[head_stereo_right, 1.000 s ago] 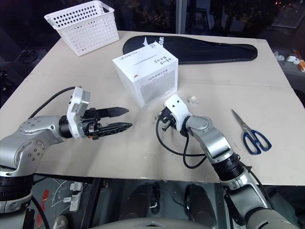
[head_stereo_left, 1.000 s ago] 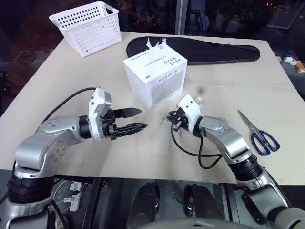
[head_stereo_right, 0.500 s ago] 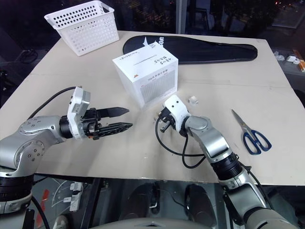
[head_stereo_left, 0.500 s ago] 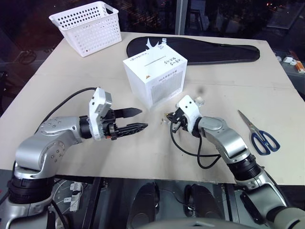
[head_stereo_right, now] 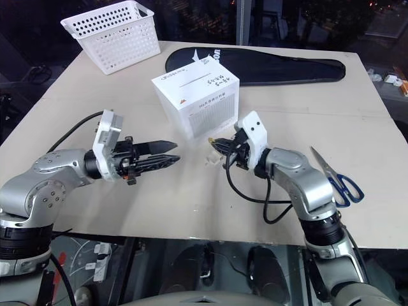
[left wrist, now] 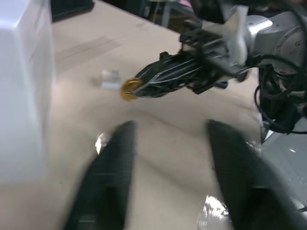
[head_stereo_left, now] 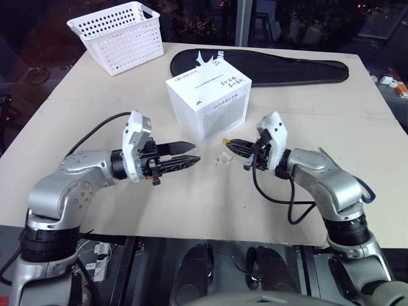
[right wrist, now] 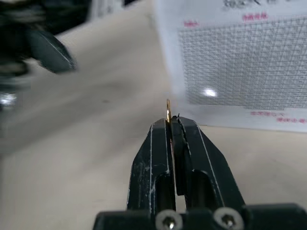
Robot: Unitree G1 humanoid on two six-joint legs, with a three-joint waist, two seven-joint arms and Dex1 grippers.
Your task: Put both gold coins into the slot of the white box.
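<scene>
My right gripper (head_stereo_left: 231, 142) is shut on a gold coin (left wrist: 128, 89), which stands out edge-up from its tip (right wrist: 168, 111). It hangs above the table, just in front of the white box (head_stereo_left: 208, 95) and level with the box's lower part. The slot (head_stereo_left: 205, 83) is a thin dark line on the box's upper face. Opposite it, my left gripper (head_stereo_left: 194, 153) points toward the right gripper, open, with nothing between its fingers (left wrist: 110, 163). The other gold coin is out of view.
A small clear plastic case (head_stereo_left: 223, 159) lies on the table between the two grippers. A white perforated basket (head_stereo_left: 118, 35) stands at the back left, with a long black bag (head_stereo_left: 268, 64) behind the box. Scissors (head_stereo_right: 335, 177) lie at the right, partly behind my right arm.
My right gripper has risen off the table with the coin and turned to point toward the left gripper. The left gripper's fingers have drawn closer together.
</scene>
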